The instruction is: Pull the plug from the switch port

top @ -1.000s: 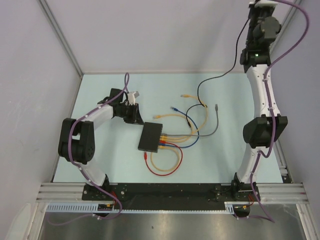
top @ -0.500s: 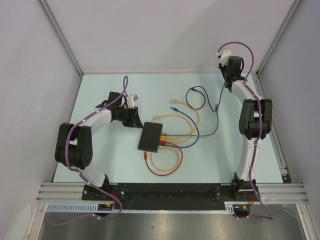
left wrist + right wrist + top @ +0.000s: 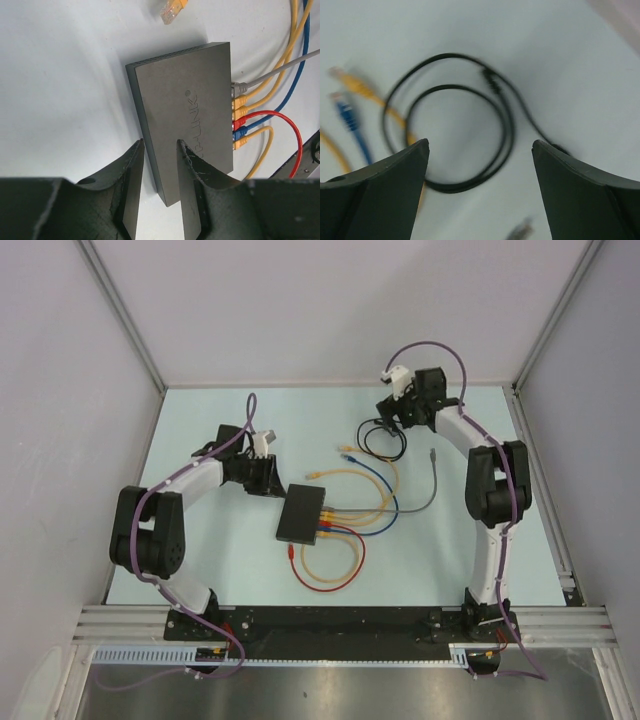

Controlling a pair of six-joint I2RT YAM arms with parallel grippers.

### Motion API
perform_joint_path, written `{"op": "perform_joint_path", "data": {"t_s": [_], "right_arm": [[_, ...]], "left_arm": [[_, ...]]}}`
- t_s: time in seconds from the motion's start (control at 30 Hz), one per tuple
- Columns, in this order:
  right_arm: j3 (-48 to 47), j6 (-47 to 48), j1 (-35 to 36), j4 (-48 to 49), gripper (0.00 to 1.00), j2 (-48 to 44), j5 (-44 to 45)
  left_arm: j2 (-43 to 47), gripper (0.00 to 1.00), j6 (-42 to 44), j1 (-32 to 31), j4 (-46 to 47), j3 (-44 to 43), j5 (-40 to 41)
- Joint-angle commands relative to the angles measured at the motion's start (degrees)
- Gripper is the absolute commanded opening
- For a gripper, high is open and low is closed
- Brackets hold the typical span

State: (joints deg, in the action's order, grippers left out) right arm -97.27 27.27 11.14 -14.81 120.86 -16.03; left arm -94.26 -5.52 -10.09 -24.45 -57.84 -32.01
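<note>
The switch [image 3: 300, 514] is a flat black box in the middle of the table, also seen in the left wrist view [image 3: 185, 110]. Grey, yellow, red and blue plugs [image 3: 239, 116] sit in its row of ports. My left gripper [image 3: 160, 145] is open at the switch's far corner. One finger [image 3: 192, 175] is over its top and the other is over the table; it grips nothing. My right gripper [image 3: 480, 145] is wide open above a loose coiled black cable [image 3: 506, 125], up and to the right of the switch [image 3: 385, 445].
Loose cable ends lie right of the switch: a yellow plug [image 3: 345, 447], a blue plug [image 3: 347, 456] and a grey plug [image 3: 432, 452]. A red and yellow cable loop [image 3: 330, 565] lies in front of the switch. Walls close in the table on three sides.
My right arm came down from high at the back right to low over the table, and its jaws opened. The black cable now lies coiled there. My left jaws widened slightly.
</note>
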Motion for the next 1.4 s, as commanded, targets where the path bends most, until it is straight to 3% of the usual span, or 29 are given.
{"op": "perform_joint_path", "data": {"t_s": [0.0, 0.23, 0.3, 0.37, 0.4, 0.57, 0.8, 1.0, 1.07, 1.2, 1.37], "right_arm": [[3.75, 0.16, 5.98, -6.37, 0.87, -5.1, -8.31], [8.67, -3.97, 12.93, -11.81, 0.79, -7.47, -14.54], [10.26, -4.06, 14.08, -13.48, 0.83, -9.14, -18.65], [11.22, -5.28, 15.4, -15.07, 0.98, -10.28, -20.44], [12.19, -5.9, 15.75, -15.07, 1.0, -10.55, -21.83], [13.43, -6.08, 16.72, -16.57, 0.97, -9.68, -27.82], [11.41, -12.23, 17.43, -14.2, 0.67, -3.88, -35.02], [5.26, -16.98, 18.39, -11.21, 0.53, 4.46, -39.33], [1.85, -19.0, 19.01, -10.86, 0.52, 7.71, -40.39], [-4.31, -23.48, 19.71, -7.27, 0.47, 12.29, -41.18], [-9.42, -23.4, 19.72, -6.99, 0.5, 14.49, -37.24]], "left_arm": [[3.37, 0.38, 1.21, -0.02, 2.21, 0.19, 0.54], [5.75, 0.47, 2.09, -0.02, 1.95, 1.33, 1.59], [6.28, 0.5, 2.7, -0.02, 1.86, 2.03, 2.12], [6.72, 0.56, 2.71, -0.02, 1.77, 2.73, 2.91], [6.72, 0.58, 2.53, -0.02, 1.77, 3.0, 3.27], [6.11, 0.68, -0.63, -0.02, 1.6, 4.93, 3.45], [2.77, 0.6, -2.83, -0.02, 1.33, 5.64, 0.64], [-0.65, 0.55, -4.5, -0.11, -0.33, 5.11, 2.13], [-2.68, 0.54, -4.59, -0.11, -0.6, 4.41, 1.08], [-5.49, 0.42, -5.29, -0.11, 0.71, 2.65, -1.38], [-5.68, 0.41, -3.1, -0.11, -1.74, -3.06, 1.84]]}}
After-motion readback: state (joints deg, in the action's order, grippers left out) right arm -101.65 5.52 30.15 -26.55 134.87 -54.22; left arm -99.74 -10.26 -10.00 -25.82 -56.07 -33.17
